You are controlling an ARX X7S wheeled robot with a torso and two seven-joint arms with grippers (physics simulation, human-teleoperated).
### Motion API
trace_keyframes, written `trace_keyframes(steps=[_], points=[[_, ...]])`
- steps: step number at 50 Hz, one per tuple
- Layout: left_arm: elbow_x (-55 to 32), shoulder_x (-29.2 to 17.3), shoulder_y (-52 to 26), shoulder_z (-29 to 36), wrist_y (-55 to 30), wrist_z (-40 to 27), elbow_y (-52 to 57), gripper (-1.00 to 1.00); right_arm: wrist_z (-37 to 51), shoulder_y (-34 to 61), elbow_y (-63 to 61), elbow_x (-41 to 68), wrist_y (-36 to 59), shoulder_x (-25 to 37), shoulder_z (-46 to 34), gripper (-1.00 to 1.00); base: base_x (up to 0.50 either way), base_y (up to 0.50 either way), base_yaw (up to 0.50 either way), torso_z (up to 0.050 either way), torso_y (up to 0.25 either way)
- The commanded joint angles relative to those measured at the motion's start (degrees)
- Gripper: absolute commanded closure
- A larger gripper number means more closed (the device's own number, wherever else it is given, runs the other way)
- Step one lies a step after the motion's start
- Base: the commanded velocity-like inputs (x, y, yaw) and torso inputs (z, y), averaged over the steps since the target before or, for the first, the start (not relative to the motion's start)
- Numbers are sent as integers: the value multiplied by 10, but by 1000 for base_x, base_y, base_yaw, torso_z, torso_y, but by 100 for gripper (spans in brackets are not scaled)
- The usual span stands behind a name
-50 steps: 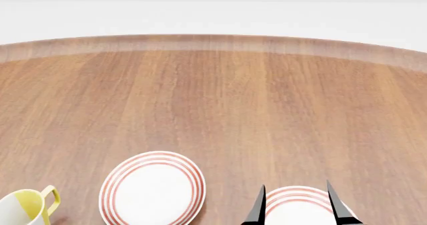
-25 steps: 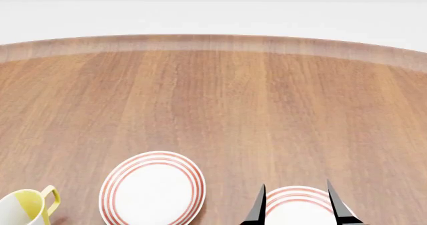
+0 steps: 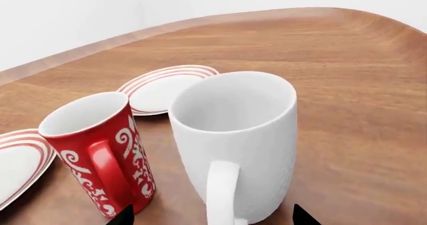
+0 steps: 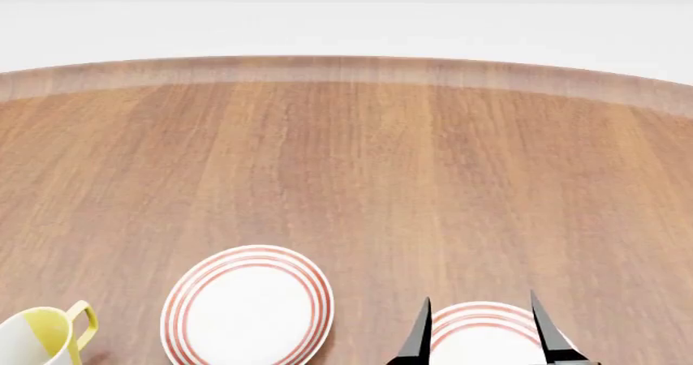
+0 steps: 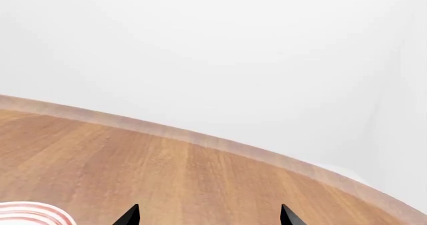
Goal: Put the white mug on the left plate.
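standing upright on the wooden table (image 3: 347, 85), the white mug (image 3: 237, 140) fills the left wrist view, its handle facing the camera. the left claw (image 3: 210, 216) is wide open with nothing in it; only its two black tips show, one each side of the mug's base. a red mug (image 3: 100, 150) stands just beside it. the right claw (image 4: 482, 332) is open and empty above the right plate (image 4: 482, 337). the left plate (image 4: 249, 307) is bare, near a yellow mug (image 4: 38, 337).

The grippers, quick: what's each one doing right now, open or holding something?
Left gripper: open, empty, fingertips either side of the white mug, not touching it.
Right gripper: open, empty, above a red-ringed plate.
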Motion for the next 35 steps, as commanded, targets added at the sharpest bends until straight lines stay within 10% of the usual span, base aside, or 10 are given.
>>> trace_keyframes(steps=[1, 35], points=[[-5, 0, -4, 2, -5, 1, 4, 100, 3, 1, 3, 3, -2, 2, -1, -100, 0, 0, 0, 0, 0], [21, -39, 88, -20, 21, -50, 136, 100, 8, 6, 14, 10, -8, 6, -8, -100, 0, 0, 0, 0, 0]])
